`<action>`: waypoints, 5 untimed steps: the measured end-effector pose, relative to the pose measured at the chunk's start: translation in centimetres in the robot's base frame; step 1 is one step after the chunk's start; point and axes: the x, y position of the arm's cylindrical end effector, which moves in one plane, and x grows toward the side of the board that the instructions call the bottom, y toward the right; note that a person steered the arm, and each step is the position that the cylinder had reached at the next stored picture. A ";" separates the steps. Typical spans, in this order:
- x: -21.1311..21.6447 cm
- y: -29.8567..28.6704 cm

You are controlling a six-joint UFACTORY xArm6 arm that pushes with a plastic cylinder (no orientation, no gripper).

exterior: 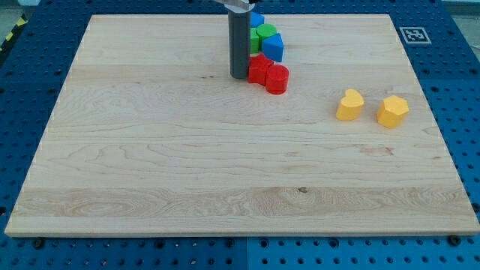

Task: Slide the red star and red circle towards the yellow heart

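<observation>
My tip [239,76] stands on the board just left of the red star [259,70] and touches it. The red star is pressed against the red circle [277,79], which sits at its lower right. The yellow heart [349,105] lies toward the view's right, well apart from the red pair. The rod hides part of the green blocks behind it.
A yellow hexagon [392,111] sits right of the heart. A cluster of blue blocks [273,46] and green blocks [262,34] lies just above the red pair near the board's top edge. A marker tag [414,34] is at the top right.
</observation>
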 end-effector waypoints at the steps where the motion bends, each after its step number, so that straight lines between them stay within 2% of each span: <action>1: 0.1 0.0; 5: 0.6 7.0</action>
